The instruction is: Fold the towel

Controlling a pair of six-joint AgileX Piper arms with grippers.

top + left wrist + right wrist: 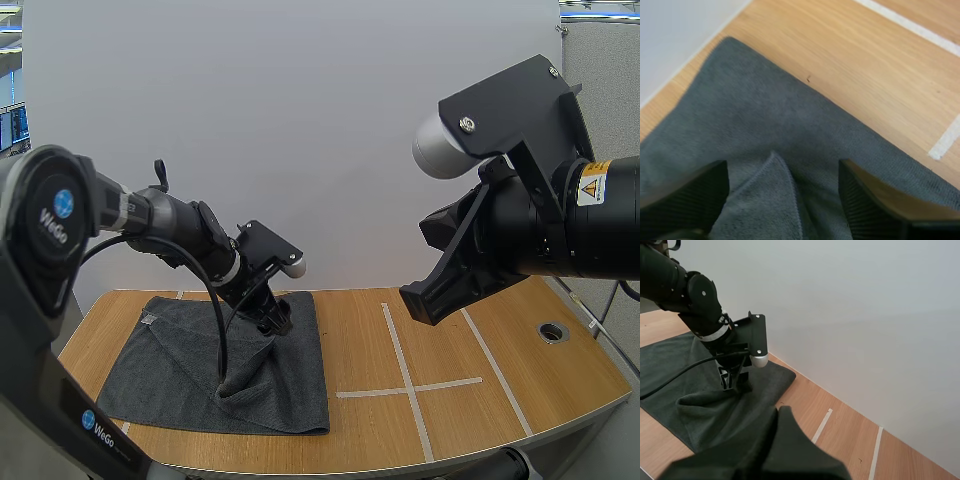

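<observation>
Your towel (170, 350) lies spread on the left half of the desk (520, 400), reaching close to the back edge. Its right front part is humped up into a loose ridge. Your left gripper (275, 322) is down on the towel near its right edge, fingers (690, 200) wide apart. A raised fold sits between them, not pinched. Your right gripper (432, 298) hangs well above the desk's right half, near the white tape lines (405, 370) — its fingers lie together as one wedge, holding nothing.

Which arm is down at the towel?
The left arm: its open jaws straddle a raised fold of the towel; the right arm hovers high, jaws shut.
</observation>
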